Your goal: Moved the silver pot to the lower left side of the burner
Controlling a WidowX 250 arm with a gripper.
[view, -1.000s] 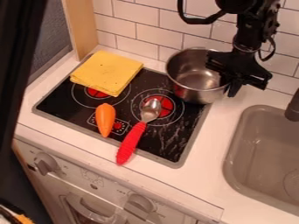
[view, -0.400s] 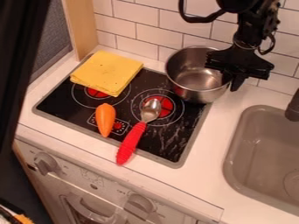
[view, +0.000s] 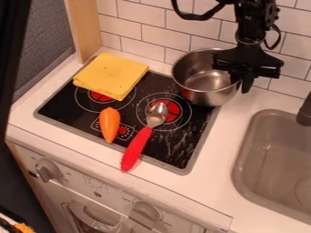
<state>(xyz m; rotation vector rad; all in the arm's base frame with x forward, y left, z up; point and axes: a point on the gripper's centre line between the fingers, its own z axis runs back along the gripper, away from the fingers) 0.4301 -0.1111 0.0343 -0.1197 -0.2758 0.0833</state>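
By the black gripper [view: 243, 85], a round silver metal pot [view: 194, 86]; behind the gripper, brick-patterned white tiles [view: 144, 34]; farther from it, a folded yellow cloth [view: 110, 75].

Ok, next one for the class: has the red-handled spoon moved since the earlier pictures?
No, it has shifted no way: judged against the red burner, the spoon lies just as before.

Fairly bright light; pale streaks (glare, perhaps) mark the stovetop [view: 183, 148], highlights the pot [view: 202, 83].
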